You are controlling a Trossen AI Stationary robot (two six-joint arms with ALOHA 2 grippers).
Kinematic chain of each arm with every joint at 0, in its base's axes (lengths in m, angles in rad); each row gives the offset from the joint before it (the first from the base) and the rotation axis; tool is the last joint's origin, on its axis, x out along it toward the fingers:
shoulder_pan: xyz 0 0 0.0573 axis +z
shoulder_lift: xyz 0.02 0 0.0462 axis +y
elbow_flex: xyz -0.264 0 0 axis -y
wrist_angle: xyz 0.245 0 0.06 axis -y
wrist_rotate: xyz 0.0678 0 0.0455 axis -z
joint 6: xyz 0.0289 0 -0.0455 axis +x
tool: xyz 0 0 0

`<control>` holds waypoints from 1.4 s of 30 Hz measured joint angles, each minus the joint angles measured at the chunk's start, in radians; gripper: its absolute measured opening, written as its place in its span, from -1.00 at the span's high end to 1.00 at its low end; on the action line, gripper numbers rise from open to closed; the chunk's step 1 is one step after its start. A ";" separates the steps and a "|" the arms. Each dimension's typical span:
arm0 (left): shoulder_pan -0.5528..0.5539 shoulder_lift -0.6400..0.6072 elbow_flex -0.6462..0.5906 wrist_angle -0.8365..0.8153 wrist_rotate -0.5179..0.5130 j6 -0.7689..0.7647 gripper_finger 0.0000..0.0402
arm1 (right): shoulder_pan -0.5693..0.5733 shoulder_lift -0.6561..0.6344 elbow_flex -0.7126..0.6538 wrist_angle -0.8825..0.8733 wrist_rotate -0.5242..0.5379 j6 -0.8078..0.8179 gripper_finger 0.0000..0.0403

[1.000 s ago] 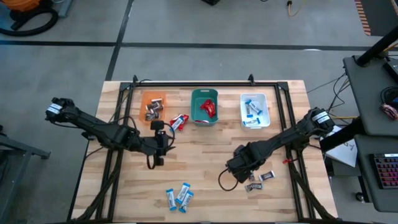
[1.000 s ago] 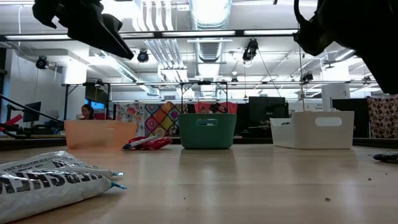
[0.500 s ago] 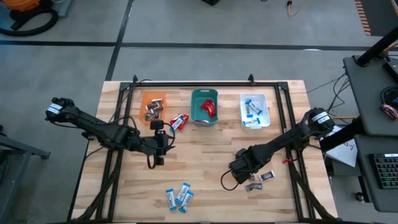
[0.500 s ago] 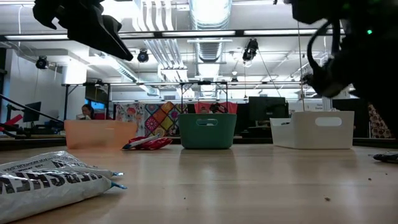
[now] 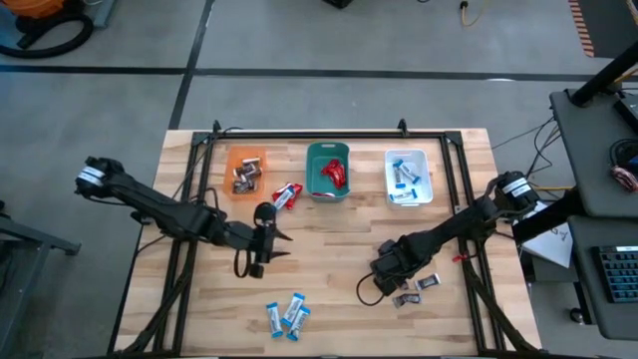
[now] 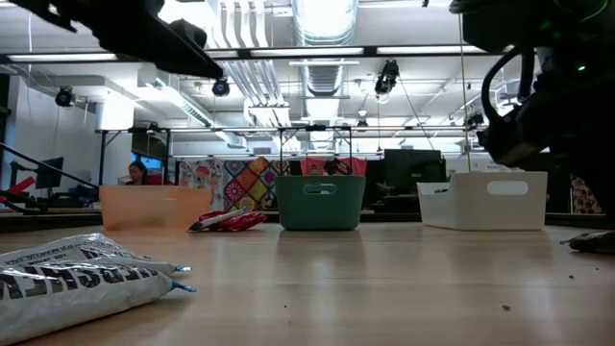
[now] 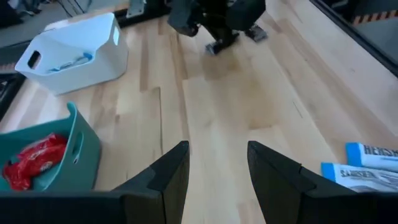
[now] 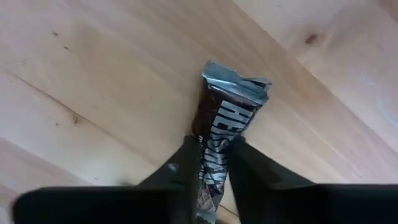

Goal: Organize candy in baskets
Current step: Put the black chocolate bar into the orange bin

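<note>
Since a second ago the left gripper [image 5: 271, 242] has swung toward table centre, fingers spread, empty, above bare wood planks. Right gripper [image 8: 211, 163] has dropped low at the right front, fingers pinching a dark crinkled-foil candy bar [image 8: 225, 134] lying flat on the table [image 5: 329, 249]. Orange basket [image 5: 245, 160], teal basket [image 5: 327, 189] and whitish basket [image 5: 409, 196] line the far edge; blue-and-white bars [image 5: 287, 314] lie near front.

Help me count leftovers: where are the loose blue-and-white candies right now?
In the high view, three blue-and-white candies lie clustered on the table near its front edge, left of centre, below the left gripper; another lies on the red candy between the orange and teal baskets.
</note>
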 joint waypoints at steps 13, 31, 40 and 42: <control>0.003 0.025 -0.077 0.223 0.090 0.003 0.27 | -0.020 -0.075 0.022 0.043 0.053 -0.081 0.92; 0.023 0.293 -0.074 0.697 0.140 0.182 0.27 | -0.179 -0.092 0.025 0.814 -0.020 -0.669 0.91; 0.056 0.401 -0.074 0.899 0.150 0.236 0.27 | -0.207 -0.092 0.026 0.847 -0.060 -0.725 0.91; 0.069 0.422 -0.074 0.947 0.210 0.236 0.27 | -0.210 -0.092 0.026 0.845 -0.064 -0.725 0.91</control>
